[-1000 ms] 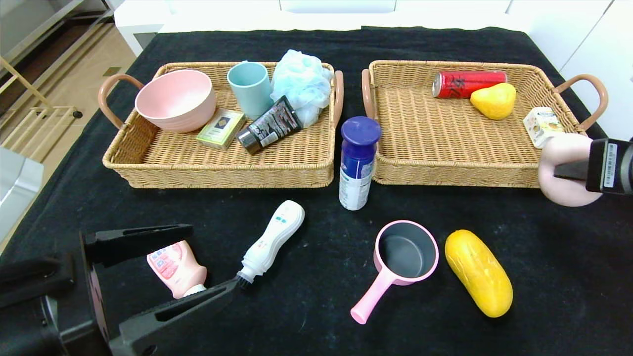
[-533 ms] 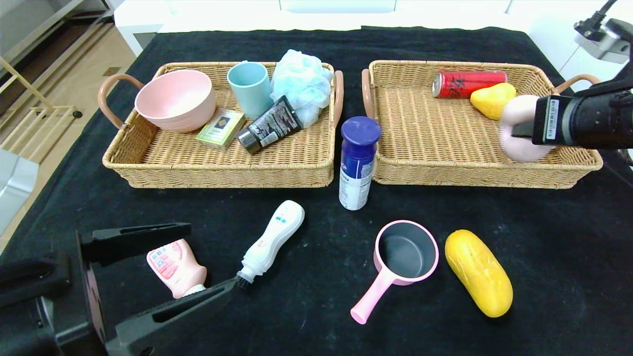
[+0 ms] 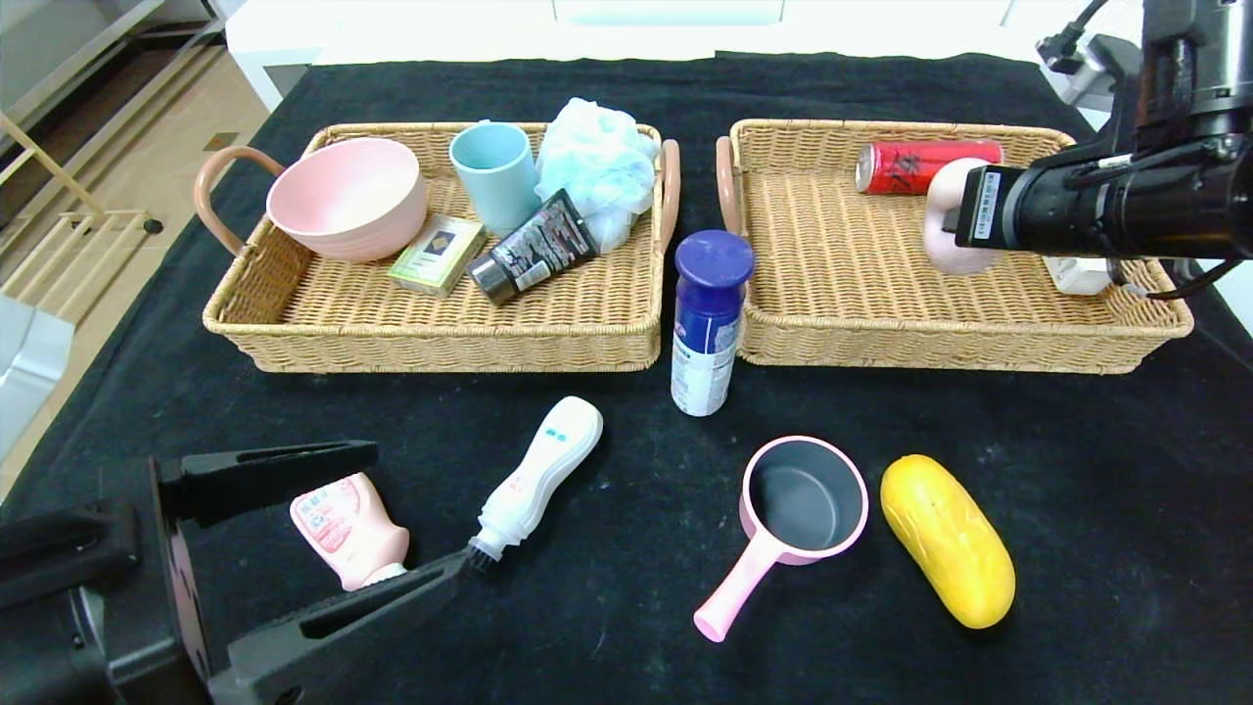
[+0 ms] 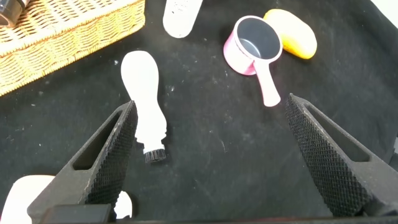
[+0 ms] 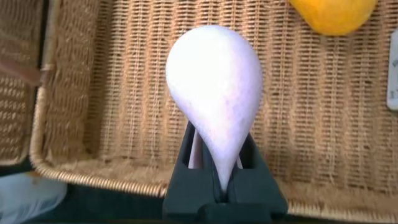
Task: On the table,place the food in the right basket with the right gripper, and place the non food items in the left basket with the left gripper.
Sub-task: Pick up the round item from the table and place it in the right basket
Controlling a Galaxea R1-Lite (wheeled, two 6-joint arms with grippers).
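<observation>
My right gripper [image 3: 954, 223] is shut on the narrow end of the grey-pink egg-shaped lump [image 3: 940, 250] and holds it above the right basket [image 3: 881, 338]. The wrist view shows the lump [image 5: 214, 81] over the wicker floor [image 5: 81, 93]. My left gripper [image 3: 421, 509] stands open well above the table [image 3: 1077, 490] at the front left, gripping nothing. The pink bottle [image 3: 343, 529] lies by its fingers. The white brush-tipped bottle [image 3: 538, 475] lies just ahead. The pink saucepan [image 3: 803, 499], yellow oblong fruit [image 3: 945, 553] and blue-capped can [image 3: 707, 323] sit on the cloth.
The left basket [image 3: 440, 328] holds a pink bowl [image 3: 348, 196], teal cup [image 3: 494, 171], blue mesh puff [image 3: 597, 157], black tube [image 3: 533, 250] and green box [image 3: 438, 253]. A red can [image 3: 920, 164], yellow pear [image 5: 333, 12] and white pack [image 3: 1077, 274] lie in the right basket.
My right arm has carried the egg-shaped lump from the table's right edge leftward over the right basket. The left gripper has stayed put.
</observation>
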